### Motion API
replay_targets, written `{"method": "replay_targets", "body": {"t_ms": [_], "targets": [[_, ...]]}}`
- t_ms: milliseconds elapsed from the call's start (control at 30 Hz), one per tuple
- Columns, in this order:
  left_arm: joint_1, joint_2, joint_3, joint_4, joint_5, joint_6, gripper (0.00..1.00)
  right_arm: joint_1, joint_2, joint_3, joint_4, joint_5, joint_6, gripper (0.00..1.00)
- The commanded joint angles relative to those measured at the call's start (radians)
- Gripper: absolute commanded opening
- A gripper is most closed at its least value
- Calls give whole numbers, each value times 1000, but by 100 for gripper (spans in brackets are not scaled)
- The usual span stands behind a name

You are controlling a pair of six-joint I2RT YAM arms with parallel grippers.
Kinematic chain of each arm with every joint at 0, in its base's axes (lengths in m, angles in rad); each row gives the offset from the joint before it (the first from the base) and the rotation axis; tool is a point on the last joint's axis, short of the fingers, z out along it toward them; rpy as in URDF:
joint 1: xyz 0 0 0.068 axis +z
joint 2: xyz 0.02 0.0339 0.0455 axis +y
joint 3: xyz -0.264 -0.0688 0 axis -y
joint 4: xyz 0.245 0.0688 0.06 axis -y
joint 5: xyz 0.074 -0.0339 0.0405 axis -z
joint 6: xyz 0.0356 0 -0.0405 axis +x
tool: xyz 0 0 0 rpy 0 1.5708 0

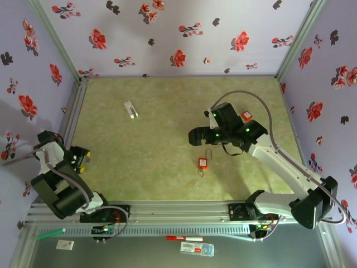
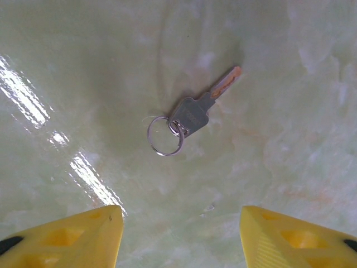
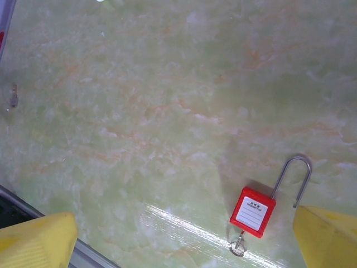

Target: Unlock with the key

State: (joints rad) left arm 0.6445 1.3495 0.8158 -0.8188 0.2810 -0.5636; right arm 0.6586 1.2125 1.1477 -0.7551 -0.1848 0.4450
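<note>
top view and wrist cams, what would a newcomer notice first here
The red padlock jumps out, lying on the pale green table right of centre, by the open right gripper. Next comes the silver key on its ring, lying loose ahead of the half-open left gripper. Red-flowered walls enclose it all.

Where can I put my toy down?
Bare: the wide middle between the key and the red padlock, and the far strip along the flowered wall. Crowded: close around the padlock, where the right gripper hovers.
</note>
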Motion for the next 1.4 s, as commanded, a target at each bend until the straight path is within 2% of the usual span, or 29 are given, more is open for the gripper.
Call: {"method": "replay_targets", "body": {"t_ms": [0,433,567,1000,1367], "targets": [[8,28,-15,5,-9,25,55,-13,16,-16,30,-17,-9,99],[8,128,-2,64,-27,35,43,-30,44,-19,40,-38,-30,99],[8,169,26,76,-8,43,33,-32,50,-30,54,-55,-26,99],[7,279,79,93,25,68,16,-33,97,-20,93,-91,-13,99],[8,243,74,70,65,73,1,-34,131,10,106,-106,-12,99]]}}
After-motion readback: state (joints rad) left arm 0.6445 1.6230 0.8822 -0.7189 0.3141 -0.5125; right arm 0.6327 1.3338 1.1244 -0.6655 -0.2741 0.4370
